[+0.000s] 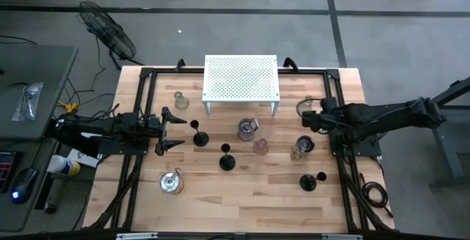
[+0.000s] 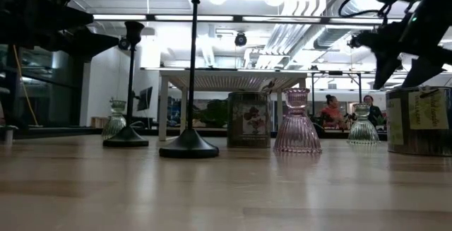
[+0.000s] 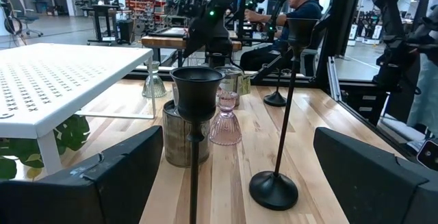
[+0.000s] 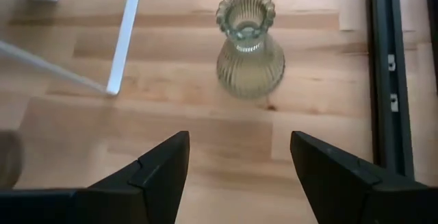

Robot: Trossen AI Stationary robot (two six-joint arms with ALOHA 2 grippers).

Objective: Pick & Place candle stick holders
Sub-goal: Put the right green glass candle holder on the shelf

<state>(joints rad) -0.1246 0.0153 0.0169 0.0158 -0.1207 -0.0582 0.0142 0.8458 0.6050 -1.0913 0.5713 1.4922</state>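
Wooden table (image 1: 242,196), white rack (image 1: 241,78) at back; left (image 1: 173,130) gripper spread wide, right part open, both empty.

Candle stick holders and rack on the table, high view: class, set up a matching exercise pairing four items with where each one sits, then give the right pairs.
Items
1. white perforated rack
2. pinkish holder
3. ribbed clear-glass holder
4. left gripper

Places
A. below the open right gripper, near a rack leg
B. far edge of the table, centre
C. open, facing a black stemmed holder
D. mid-table, beside a squat silvery holder

Pairs: 1-B, 2-D, 3-A, 4-C
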